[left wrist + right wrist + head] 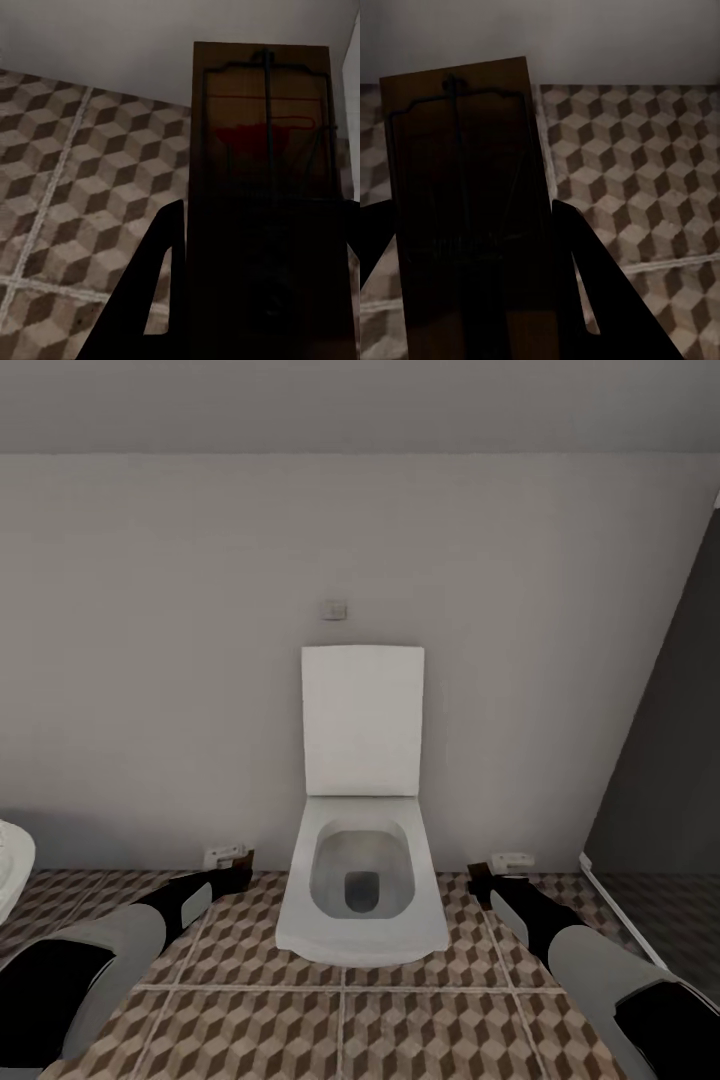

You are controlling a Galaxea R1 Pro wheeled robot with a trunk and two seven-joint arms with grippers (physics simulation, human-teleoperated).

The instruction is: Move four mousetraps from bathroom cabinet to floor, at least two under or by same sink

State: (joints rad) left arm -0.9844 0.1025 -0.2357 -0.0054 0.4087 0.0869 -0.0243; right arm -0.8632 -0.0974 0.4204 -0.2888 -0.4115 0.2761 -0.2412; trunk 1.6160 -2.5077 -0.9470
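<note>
In the left wrist view, a brown wooden mousetrap (262,172) with a dark wire bar and a red mark stands between my dark fingers (154,292). My left gripper (232,863) is shut on it, low over the bathroom floor (340,1030), left of the toilet. The right wrist view shows a second mousetrap (465,202) clamped between black fingers (592,277). My right gripper (492,872) is shut on it, just right of the toilet bowl. The cabinet is out of view, and only the edge of the bathroom sink shows at far left.
A white toilet (362,840) with its lid up stands against the grey wall straight ahead, between my arms. A rounded white fixture edge (10,865) shows at far left. A dark panel (665,760) with a pale floor rail closes off the right side.
</note>
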